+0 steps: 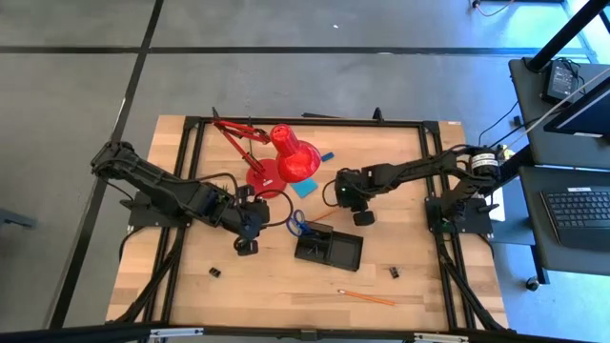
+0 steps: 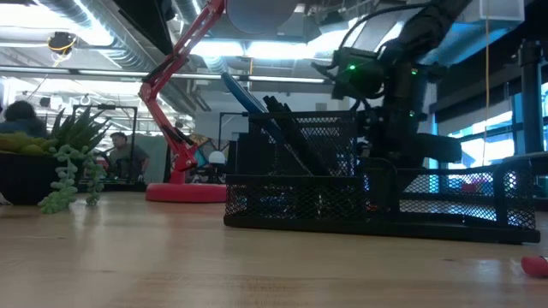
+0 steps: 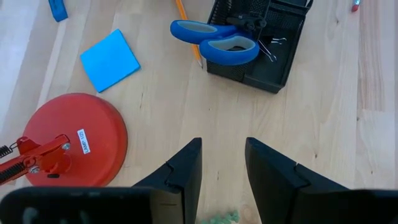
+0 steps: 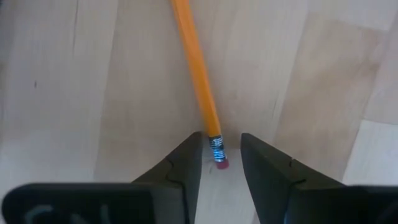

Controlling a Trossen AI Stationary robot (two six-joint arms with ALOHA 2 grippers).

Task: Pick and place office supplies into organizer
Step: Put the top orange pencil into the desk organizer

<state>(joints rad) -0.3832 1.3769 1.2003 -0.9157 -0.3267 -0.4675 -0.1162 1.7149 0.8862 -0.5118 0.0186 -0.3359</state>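
The right gripper is low over the surface, its fingers straddling the eraser end of an orange pencil without yet pinching it: the pick is in hand. Next it must close, lift, and carry the pencil to the organizer, which already holds the scissors. The left gripper hangs released and empty near the red lamp. Visible: two pencils, a second near the front edge, two binder clips, one note pad.

A lab or workshop: exposed ceiling ducts, concrete floor, laptop cart.
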